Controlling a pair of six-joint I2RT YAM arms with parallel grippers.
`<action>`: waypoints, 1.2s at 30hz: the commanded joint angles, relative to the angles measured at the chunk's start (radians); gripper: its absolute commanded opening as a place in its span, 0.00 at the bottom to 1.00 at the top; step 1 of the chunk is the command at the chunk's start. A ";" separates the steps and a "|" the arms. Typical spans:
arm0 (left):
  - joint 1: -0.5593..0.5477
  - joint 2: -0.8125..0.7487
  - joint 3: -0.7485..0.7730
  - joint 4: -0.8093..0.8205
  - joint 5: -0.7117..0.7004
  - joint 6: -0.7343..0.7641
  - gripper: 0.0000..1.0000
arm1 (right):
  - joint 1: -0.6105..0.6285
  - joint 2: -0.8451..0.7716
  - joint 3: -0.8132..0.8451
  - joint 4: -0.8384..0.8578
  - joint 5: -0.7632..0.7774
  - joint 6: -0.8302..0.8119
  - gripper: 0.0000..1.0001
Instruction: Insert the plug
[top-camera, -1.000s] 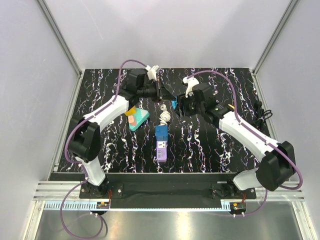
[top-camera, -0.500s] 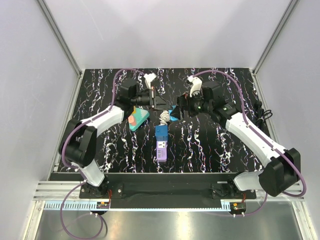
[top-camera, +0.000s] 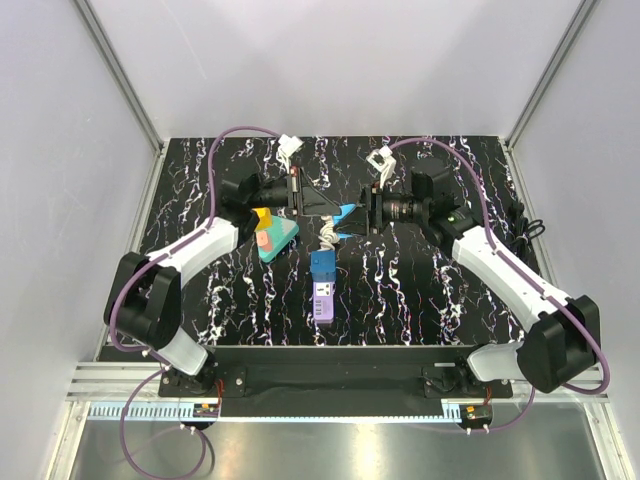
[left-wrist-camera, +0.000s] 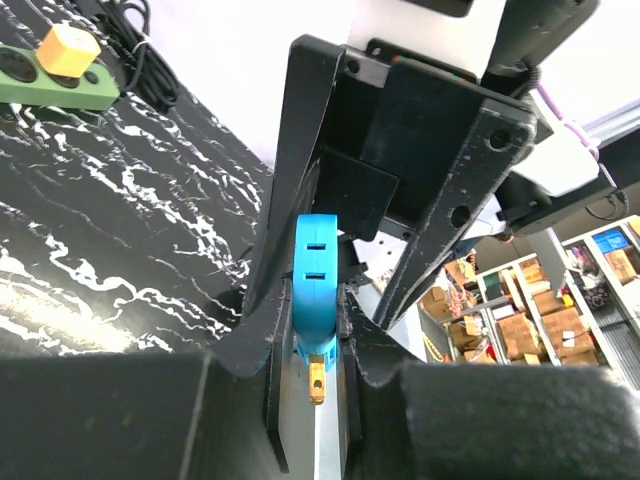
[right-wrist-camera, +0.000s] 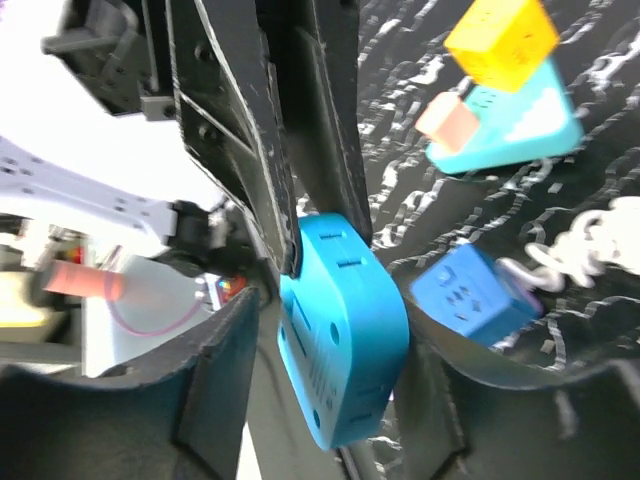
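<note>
A blue plug (top-camera: 345, 213) with a brass prong hangs in the air between both grippers, above the table's middle. My left gripper (top-camera: 334, 209) is shut on it: in the left wrist view the plug (left-wrist-camera: 315, 275) is pinched between my pads (left-wrist-camera: 318, 325). My right gripper (top-camera: 356, 215) faces it from the right. In the right wrist view its fingers (right-wrist-camera: 335, 365) straddle the plug (right-wrist-camera: 345, 330) with a gap on one side, so it is open. The blue-and-purple socket strip (top-camera: 321, 285) lies below on the table, also in the right wrist view (right-wrist-camera: 465, 295).
A white cord (top-camera: 328, 236) coils at the strip's far end. A teal adapter (top-camera: 274, 238) with yellow and orange plugs lies to the left. A green strip with a yellow plug (left-wrist-camera: 60, 70) and a black cable (top-camera: 525, 225) lie at the right.
Both arms have swung level, pointing at each other. The left gripper has closed onto the plug that the right gripper carried. The right gripper's fingers now stand loose around it.
</note>
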 joint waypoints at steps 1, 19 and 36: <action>-0.001 -0.027 -0.022 0.200 0.023 -0.099 0.00 | 0.000 -0.028 -0.018 0.178 -0.082 0.121 0.56; 0.002 -0.012 -0.042 0.342 0.011 -0.162 0.00 | -0.015 -0.069 -0.057 0.251 -0.070 0.218 0.45; 0.056 -0.061 0.047 -0.139 -0.052 0.160 0.76 | -0.102 -0.074 -0.017 0.027 -0.052 0.027 0.00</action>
